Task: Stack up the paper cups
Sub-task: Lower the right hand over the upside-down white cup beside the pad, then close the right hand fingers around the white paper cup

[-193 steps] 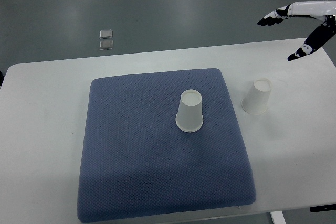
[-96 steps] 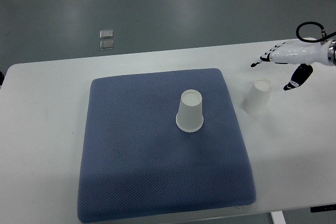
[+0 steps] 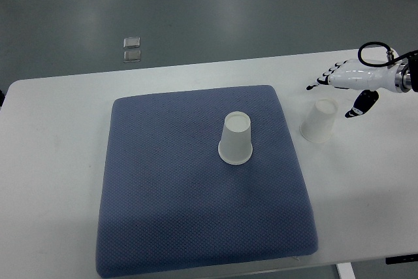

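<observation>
Your white bench [image 3: 59, 181] fills most of the frame, and a blue padded mat [image 3: 163, 207] covers its middle. Both paper cups stand upside down, wide rim down. One cup [image 3: 236, 138] sits on the mat, a little right of centre. The other cup [image 3: 319, 121] stands on bare bench just off the mat's right edge, in the right part of the frame.

Your right robot hand [image 3: 349, 83] reaches in from the right edge and hovers just above and to the right of that second cup. Its fingers [image 3: 323, 78] are spread apart and the thumb hangs below, near the cup's upper right side, with nothing held. I cannot tell whether the thumb touches the cup yet. The left robot hand is out of view.

You appear to be at the start: nothing is stacked, and the grasp of the bench cup looks like the step in hand.

Watch these risks. The cup is light and thin, so a finger closing off-centre would likely tip it or push it away across the smooth bench. Squeezing hard may crush the wall, and a dented cup could jam when lowered over the other. The soft mat may also let the target cup wobble if you come down off-axis.
</observation>
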